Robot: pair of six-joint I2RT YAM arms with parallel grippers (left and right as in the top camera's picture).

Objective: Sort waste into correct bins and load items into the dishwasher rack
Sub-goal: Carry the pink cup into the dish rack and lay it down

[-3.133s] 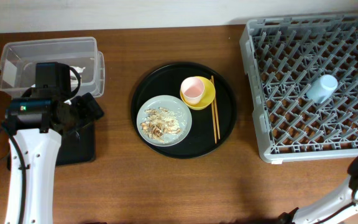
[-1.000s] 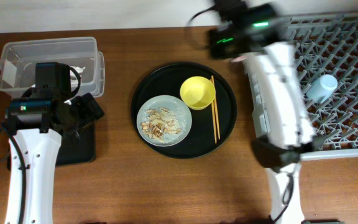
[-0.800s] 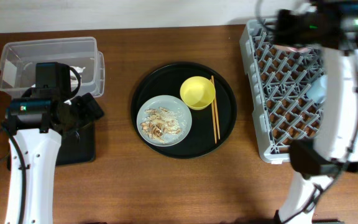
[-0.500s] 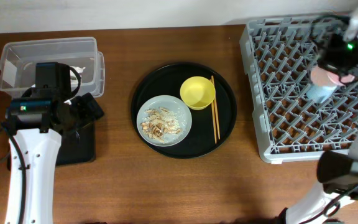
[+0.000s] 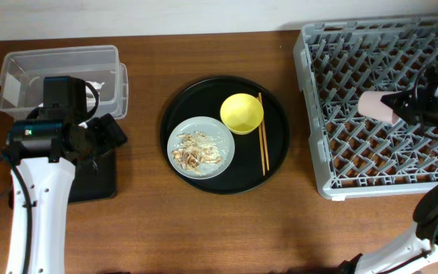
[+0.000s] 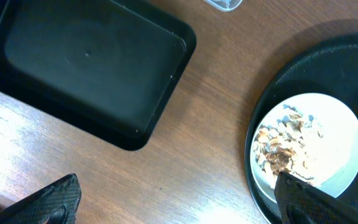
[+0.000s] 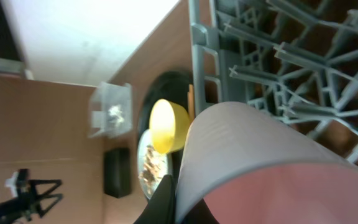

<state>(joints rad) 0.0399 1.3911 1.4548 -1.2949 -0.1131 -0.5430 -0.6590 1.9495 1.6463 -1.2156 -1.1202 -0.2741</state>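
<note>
The right fingers (image 5: 411,105) are clamped on the small pink cup (image 5: 377,106), which is tipped on its side over the large square light-grey plastic rack (image 5: 341,152), near its middle. The left fingers (image 6: 55,200) are spread wide and hold nothing. They hang above the table (image 6: 197,143), between the shallow black rectangular tray (image 6: 86,62) and the pale grey round plate (image 6: 337,149) carrying beige flaky scraps (image 6: 281,146). The yellow bowl (image 5: 242,113) and thin wooden chopsticks (image 5: 263,141) sit on the round black tray (image 5: 276,164).
</note>
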